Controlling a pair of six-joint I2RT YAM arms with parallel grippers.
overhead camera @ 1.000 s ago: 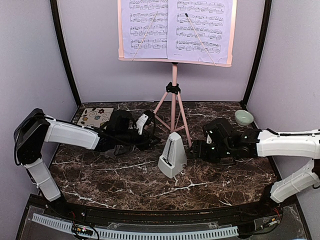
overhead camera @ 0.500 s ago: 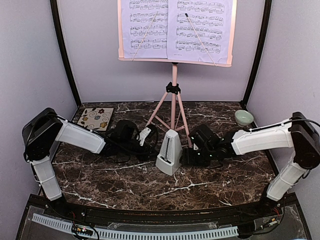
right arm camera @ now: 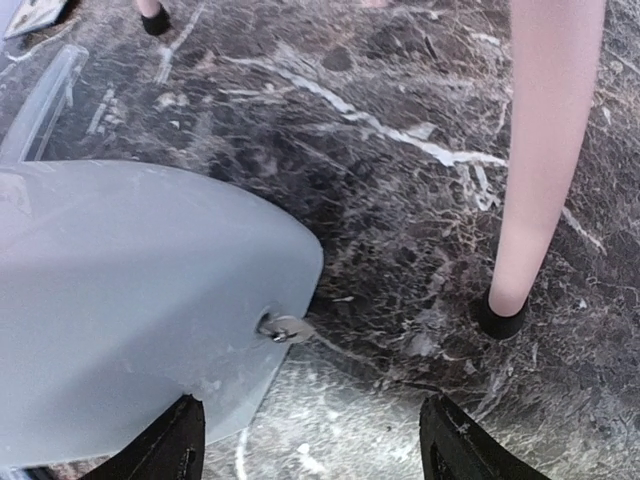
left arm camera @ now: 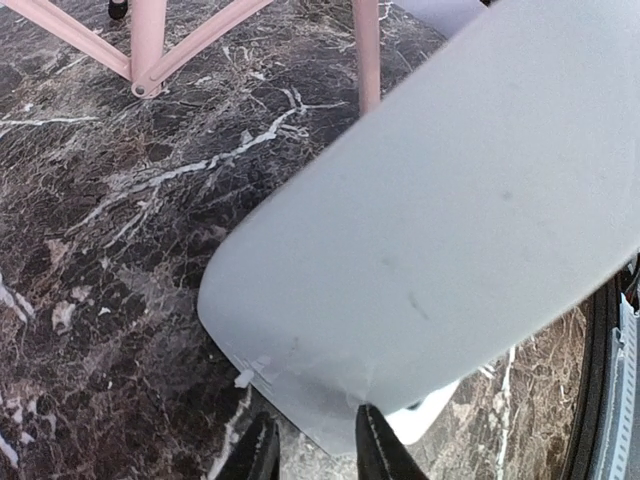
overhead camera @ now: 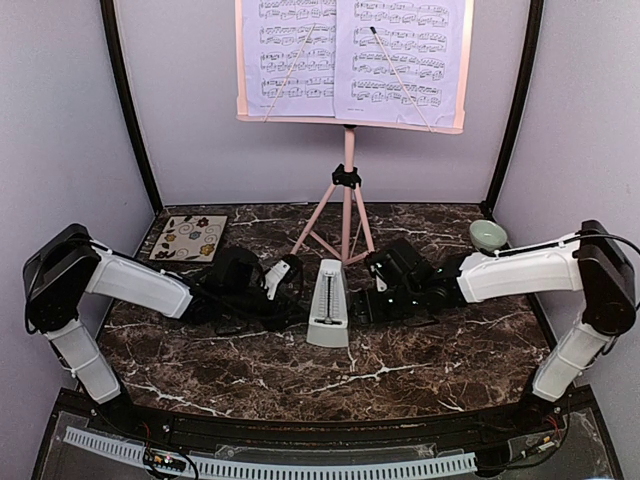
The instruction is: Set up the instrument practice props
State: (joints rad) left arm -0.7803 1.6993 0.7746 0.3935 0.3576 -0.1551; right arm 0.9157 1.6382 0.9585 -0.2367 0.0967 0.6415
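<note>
I'm working in a lab-style robot test booth, not a lived-in room. Plain lavender wall panels [overhead camera: 190, 120] between black corner posts [overhead camera: 128, 110] box in a dark marble-patterned tabletop [overhead camera: 420, 350]. A white slotted cable strip [overhead camera: 300, 468] with loose wiring runs along the near edge, and a pink tripod music stand [overhead camera: 349, 150] stands at the back like a prop.

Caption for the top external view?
Left gripper and right gripper flank the small white pyramid metronome before the pink tripod music stand.

Metronome [overhead camera: 328, 312] stands mid-bench [overhead camera: 420, 365], just before music stand [overhead camera: 348, 190] legs. Tile [overhead camera: 190, 236] back left, bowl [overhead camera: 487, 236] back right.
</note>
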